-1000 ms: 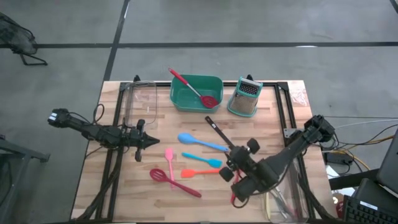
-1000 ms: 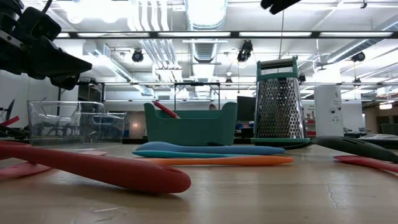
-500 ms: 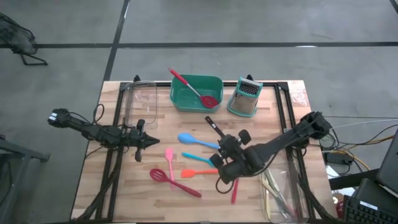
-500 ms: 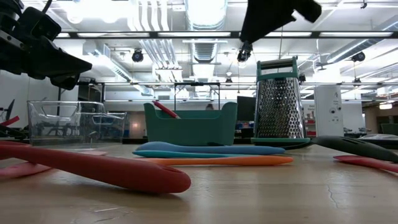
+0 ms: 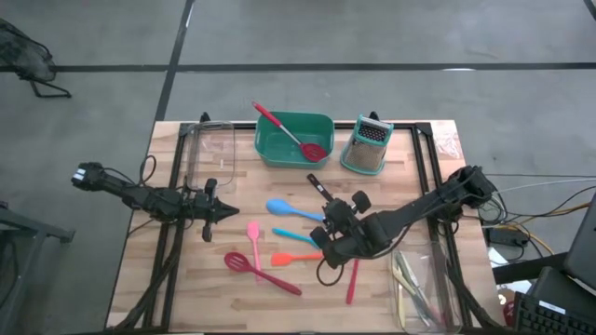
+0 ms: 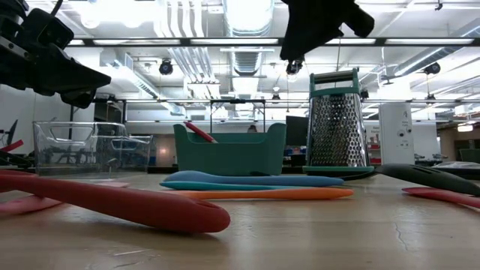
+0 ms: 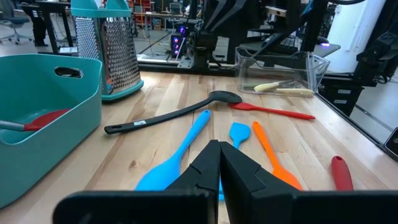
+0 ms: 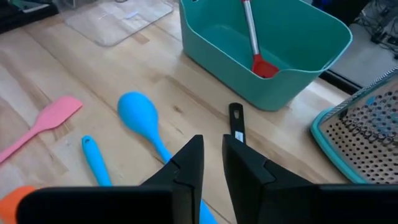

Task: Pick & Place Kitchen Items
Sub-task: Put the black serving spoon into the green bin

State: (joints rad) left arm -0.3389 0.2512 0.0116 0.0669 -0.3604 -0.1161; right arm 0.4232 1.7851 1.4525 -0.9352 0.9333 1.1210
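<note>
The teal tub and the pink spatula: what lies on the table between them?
In the right wrist view, only the blue spoon lies between the teal tub and the pink spatula; the rest is bare wood.

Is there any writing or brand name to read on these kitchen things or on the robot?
None can be read.
Ladle: a small pale mark on its black handle, too small to read.
Grater, tub, spoons and spatulas: no writing shows.
Arms: no label shows.
</note>
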